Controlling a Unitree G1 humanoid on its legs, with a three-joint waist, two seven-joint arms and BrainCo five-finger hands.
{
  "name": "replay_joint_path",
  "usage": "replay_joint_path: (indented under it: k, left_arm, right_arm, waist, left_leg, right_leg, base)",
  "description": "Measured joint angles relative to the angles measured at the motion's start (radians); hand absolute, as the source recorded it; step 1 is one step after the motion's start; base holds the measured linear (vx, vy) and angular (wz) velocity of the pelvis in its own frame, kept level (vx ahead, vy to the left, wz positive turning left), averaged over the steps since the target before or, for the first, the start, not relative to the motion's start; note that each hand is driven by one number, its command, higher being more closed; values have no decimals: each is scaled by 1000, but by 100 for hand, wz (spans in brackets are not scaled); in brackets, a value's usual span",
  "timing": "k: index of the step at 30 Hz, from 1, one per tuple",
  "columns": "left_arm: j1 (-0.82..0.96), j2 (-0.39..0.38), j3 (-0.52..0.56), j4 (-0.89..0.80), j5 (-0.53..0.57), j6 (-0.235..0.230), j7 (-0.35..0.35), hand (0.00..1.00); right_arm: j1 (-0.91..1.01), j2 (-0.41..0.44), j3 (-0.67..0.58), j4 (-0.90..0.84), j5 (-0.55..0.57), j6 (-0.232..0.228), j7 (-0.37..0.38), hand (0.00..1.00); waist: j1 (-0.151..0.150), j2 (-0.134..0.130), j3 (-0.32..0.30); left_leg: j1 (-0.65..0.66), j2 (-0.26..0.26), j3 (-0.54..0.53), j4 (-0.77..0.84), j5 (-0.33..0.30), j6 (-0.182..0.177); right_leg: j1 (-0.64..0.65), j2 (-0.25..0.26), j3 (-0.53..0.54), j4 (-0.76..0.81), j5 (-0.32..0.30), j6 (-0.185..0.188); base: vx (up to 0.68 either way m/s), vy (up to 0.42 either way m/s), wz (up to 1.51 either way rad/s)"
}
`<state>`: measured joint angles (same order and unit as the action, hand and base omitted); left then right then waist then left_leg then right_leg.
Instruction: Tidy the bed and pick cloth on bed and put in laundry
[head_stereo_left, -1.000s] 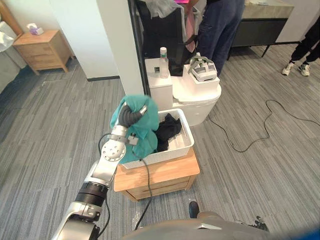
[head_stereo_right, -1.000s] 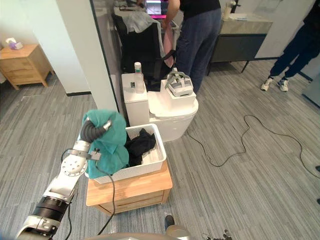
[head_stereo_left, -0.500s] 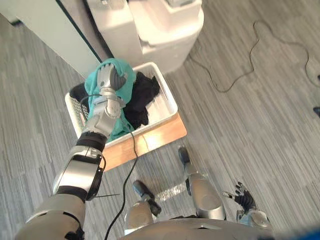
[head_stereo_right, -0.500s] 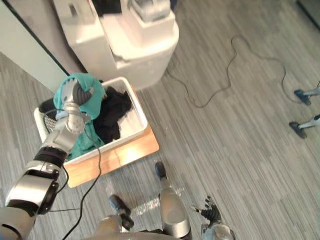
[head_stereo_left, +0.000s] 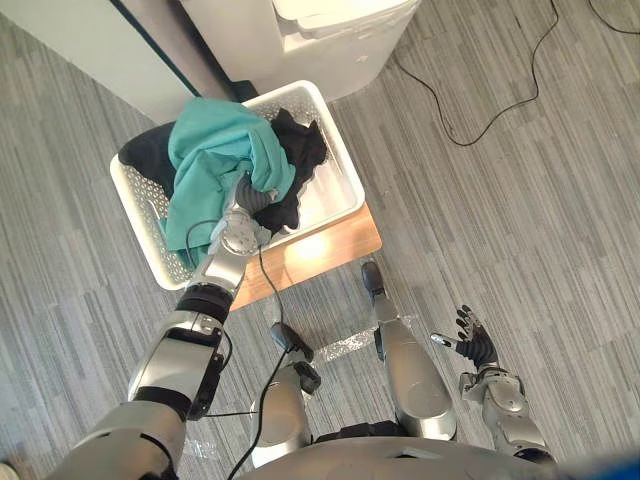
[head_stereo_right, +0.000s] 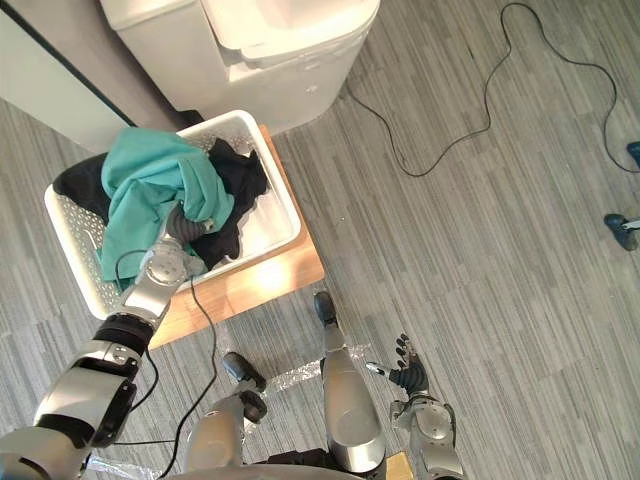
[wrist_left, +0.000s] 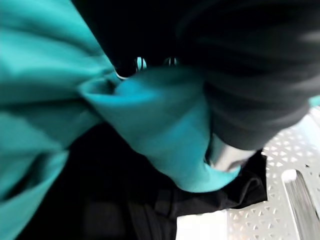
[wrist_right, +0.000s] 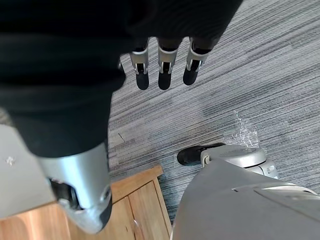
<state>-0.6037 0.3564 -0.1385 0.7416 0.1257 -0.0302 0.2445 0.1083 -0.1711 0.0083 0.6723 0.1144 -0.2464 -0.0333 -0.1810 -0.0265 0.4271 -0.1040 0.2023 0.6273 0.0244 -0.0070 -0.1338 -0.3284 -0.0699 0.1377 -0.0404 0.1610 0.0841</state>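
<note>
Two garments sat in white basket (head_stereo_left: 345, 178), teal cloth (head_stereo_left: 215, 150) atop black clothes (head_stereo_left: 303, 150). Left hand (head_stereo_left: 252, 200) lay with fingers in teal folds, likely for release; could not tell grip. Right hand (head_stereo_left: 474, 346) hung idle, fingers straight.

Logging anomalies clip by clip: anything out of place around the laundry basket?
A black garment hangs out over the far left corner of the white basket, but the teal cloth sits heaped inside, with the left hand's fingers in its folds.
</note>
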Motion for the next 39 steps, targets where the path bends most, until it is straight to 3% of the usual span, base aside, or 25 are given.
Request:
replay_joint_path:
  k: [6, 10, 13, 20, 24, 27, 30, 33, 37, 39]
  left_arm:
    - [53, -2, 36, -14, -28, -64, -12, 0]
    - [101, 12, 43, -86, -74, -72, -76, 0]
    - [162, 25, 51, -164, -143, -73, -149, 0]
    - [459, 9, 71, -365, -260, -74, -298, 0]
    - [626, -88, 97, -476, -430, -69, -341, 0]
    - [726, -145, 96, -491, -459, -63, -353, 0]
    - [826, -177, 96, -471, -491, -35, -355, 0]
    - [870, -201, 102, -312, -486, -17, -355, 0]
    - [912, -237, 146, -85, -422, -37, -342, 0]
    - [935, -255, 182, 42, -361, -72, -330, 0]
  right_arm:
    - [0, -1, 3, 2, -1, 20, -22, 0]
    - [4, -1, 2, 0, -4, 22, -42, 0]
    - [11, -1, 2, -10, -22, 47, -55, 0]
    - [110, 5, 1, -36, -78, 94, -68, 0]
    - [163, 16, -5, -64, -98, 101, -84, 0]
    - [174, 33, -16, -69, -98, 99, -88, 0]
    - [182, 67, -19, -69, -85, 97, -81, 0]
    - [185, 85, -15, -42, -86, 98, -59, 0]
    - [150, 92, -48, 74, -80, 58, -51, 0]
    - [143, 94, -78, 146, -59, 37, -63, 0]
  waist:
    - [-7, 5, 1]
    - [-4, 12, -2]
    - [3, 31, -24]
    - [18, 67, -191]
    - [34, 71, -256]
    - [39, 68, -290]
    - [63, 54, -303]
    - [86, 46, -324]
    - [95, 43, -337]
    - [106, 40, -346]
  left_leg:
    - [40, -3, -37, -2, 0, 2]
    - [69, -10, -62, -5, 2, 7]
    - [95, -18, -77, -16, 2, 8]
    - [204, -24, -118, -62, -3, 2]
    - [237, -44, -145, -97, -2, 5]
    - [250, -53, -152, -116, 6, 12]
    - [282, -54, -172, -122, 7, 12]
    - [301, -54, -178, -122, 3, 11]
    - [341, -54, -193, -122, -5, 9]
    - [348, -53, -198, -127, -6, 8]
  right_leg:
    - [66, -10, -33, -15, -11, 4]
    - [106, -18, -59, -18, -12, 6]
    - [141, -21, -82, -18, -20, 9]
    - [269, -20, -136, -18, -76, 7]
    - [303, -36, -157, -16, -99, 13]
    - [312, -43, -173, -14, -105, 15]
    - [351, -44, -187, -15, -112, 17]
    - [380, -48, -202, -16, -121, 20]
    - [429, -49, -217, -22, -130, 22]
    - [442, -52, -238, -27, -136, 20]
  base:
    - [-16, -14, 17]
    - [27, 4, 17]
    - [45, 22, 20]
    - [48, 6, 22]
    - [-7, 18, 18]
    - [17, 12, 16]
    - [28, -8, 16]
    - [28, -6, 14]
    - [12, -8, 13]
    - [-50, -25, 19]
